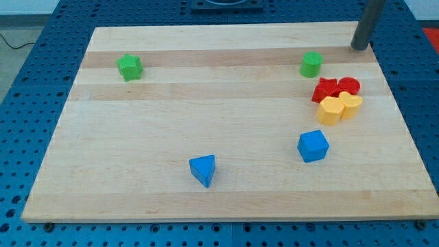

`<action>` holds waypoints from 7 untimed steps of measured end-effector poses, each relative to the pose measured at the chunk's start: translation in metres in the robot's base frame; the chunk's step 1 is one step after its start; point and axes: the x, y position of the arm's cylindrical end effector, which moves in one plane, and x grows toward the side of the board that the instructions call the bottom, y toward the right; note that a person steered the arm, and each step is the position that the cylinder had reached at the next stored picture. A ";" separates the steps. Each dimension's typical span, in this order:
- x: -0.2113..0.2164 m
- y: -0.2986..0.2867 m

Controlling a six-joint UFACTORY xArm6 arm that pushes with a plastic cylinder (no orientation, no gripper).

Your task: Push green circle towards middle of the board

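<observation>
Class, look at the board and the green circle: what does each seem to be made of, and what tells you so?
Board: apparently pale wood, smooth matte finish; grain lines and joined planks show. Green circle: probably plastic; even, saturated colour with a soft sheen, though painted wood cannot be ruled out.

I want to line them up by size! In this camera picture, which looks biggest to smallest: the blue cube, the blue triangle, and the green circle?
1. blue cube
2. blue triangle, nearly the same as the cube, so that order is unsure
3. green circle, smallest looking

The blue blocks lie nearer the view's bottom, probably closer to the camera, which may enlarge them.
</observation>
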 end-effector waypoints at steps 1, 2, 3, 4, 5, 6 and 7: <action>0.024 -0.017; 0.037 -0.052; 0.050 -0.106; 0.055 -0.175; 0.062 -0.232; 0.068 -0.242; 0.044 -0.247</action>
